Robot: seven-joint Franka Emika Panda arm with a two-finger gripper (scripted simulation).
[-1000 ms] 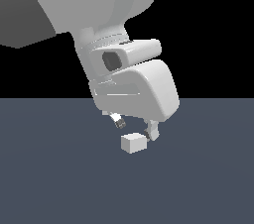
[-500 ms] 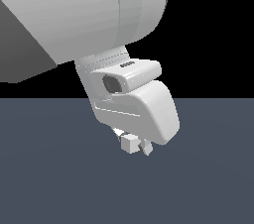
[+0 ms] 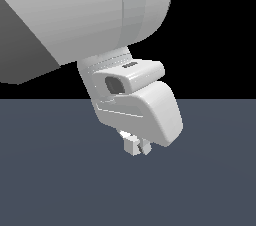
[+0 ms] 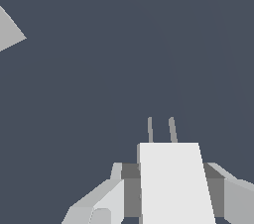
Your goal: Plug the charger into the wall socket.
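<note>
The fingers (image 4: 171, 193) are sitting closed against both sides of the charger (image 4: 171, 183), holding it on the bench (image 3: 50, 180), its two prongs (image 4: 161, 130) pointing forward. The wall socket (image 4: 9, 32) is showing only as a corner, well apart. I think the arm should be keeping the block level and turning the prongs toward the plate before pushing.
</note>
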